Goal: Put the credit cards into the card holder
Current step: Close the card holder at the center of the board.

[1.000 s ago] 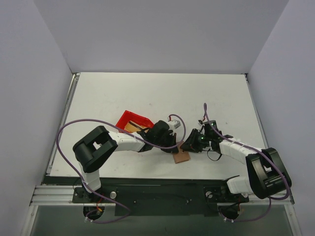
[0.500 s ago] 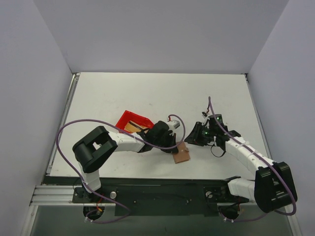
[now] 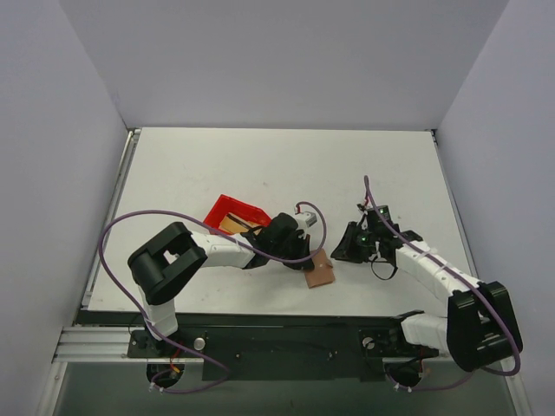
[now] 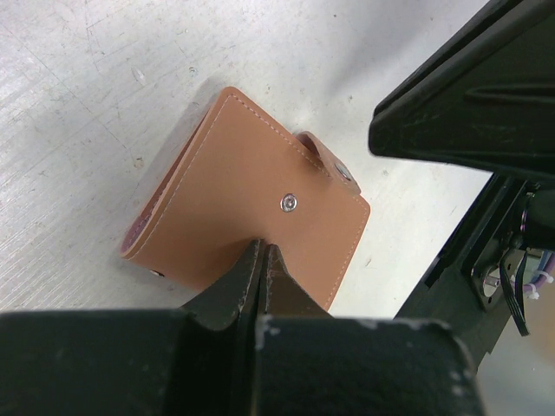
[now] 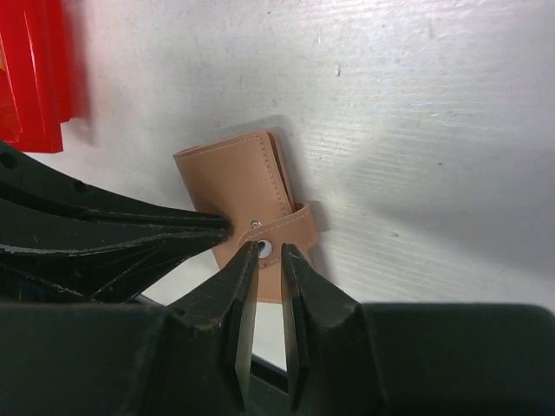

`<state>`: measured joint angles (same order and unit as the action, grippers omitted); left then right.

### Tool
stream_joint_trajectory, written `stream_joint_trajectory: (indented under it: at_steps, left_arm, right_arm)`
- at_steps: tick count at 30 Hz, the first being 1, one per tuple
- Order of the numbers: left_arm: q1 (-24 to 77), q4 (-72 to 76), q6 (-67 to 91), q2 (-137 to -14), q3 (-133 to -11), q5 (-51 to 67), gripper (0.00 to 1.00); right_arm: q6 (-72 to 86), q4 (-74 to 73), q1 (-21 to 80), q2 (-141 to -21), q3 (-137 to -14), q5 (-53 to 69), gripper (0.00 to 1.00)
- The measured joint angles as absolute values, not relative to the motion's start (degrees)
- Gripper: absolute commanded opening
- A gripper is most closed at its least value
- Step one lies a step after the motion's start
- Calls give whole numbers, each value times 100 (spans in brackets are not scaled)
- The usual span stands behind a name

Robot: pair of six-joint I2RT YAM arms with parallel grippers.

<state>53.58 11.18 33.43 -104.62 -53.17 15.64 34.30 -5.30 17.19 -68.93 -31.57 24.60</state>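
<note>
The card holder (image 4: 251, 195) is a folded brown wallet lying flat on the table, also seen as card holder (image 3: 320, 271) and card holder (image 5: 238, 178). Its clasp tab (image 4: 328, 163) hangs loose, off the snap stud. My left gripper (image 4: 262, 247) is shut, its tips pressed down on the wallet's cover, at left gripper (image 3: 305, 264). My right gripper (image 5: 270, 251) hovers a little to the wallet's right at right gripper (image 3: 345, 251), its jaws open by a narrow gap with nothing between them. One gold-yellow credit card (image 3: 230, 224) shows inside the red bin.
A red plastic bin (image 3: 236, 211) stands just left of the left gripper, its edge showing as red bin (image 5: 35, 78). The table's near edge with the black rail (image 3: 286, 334) runs close in front of the wallet.
My right gripper has drawn back to the right, away from the wallet, and its jaws have narrowed. The left gripper stays pressed on the wallet.
</note>
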Motion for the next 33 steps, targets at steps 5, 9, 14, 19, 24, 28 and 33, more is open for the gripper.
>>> stream_joint_trajectory:
  at_steps: [5, 9, 14, 19, 24, 28, 33]
  left_arm:
    - [5358, 1118, 3356, -10462, -5317, 1557, 0]
    - [5358, 1116, 3367, -10462, -5317, 1546, 0]
    - [5358, 1116, 3369, -10462, -5317, 1546, 0]
    - [5358, 1116, 3378, -10462, -5317, 1546, 0]
    - [5358, 1116, 3380, -10462, -5317, 1544, 0]
    - [5358, 1116, 3382, -10462, -5317, 1546, 0]
    - [5354, 1114, 3382, -10462, -5317, 1546, 0]
  right_arm:
    - [3441, -344, 1719, -7273, -3124, 2858, 10]
    - [3448, -242, 1719, -7430, -3061, 3068, 8]
    - [3468, -139, 1719, -7507, -3041, 3282, 7]
    - [3489, 12, 1723, -7627, -3041, 3413, 6]
    - [3509, 126, 1741, -7762, -3041, 3476, 6]
    - [3509, 167, 1796, -7887, -3041, 3483, 6]
    - [3509, 211, 1872, -7999, -3041, 3479, 5]
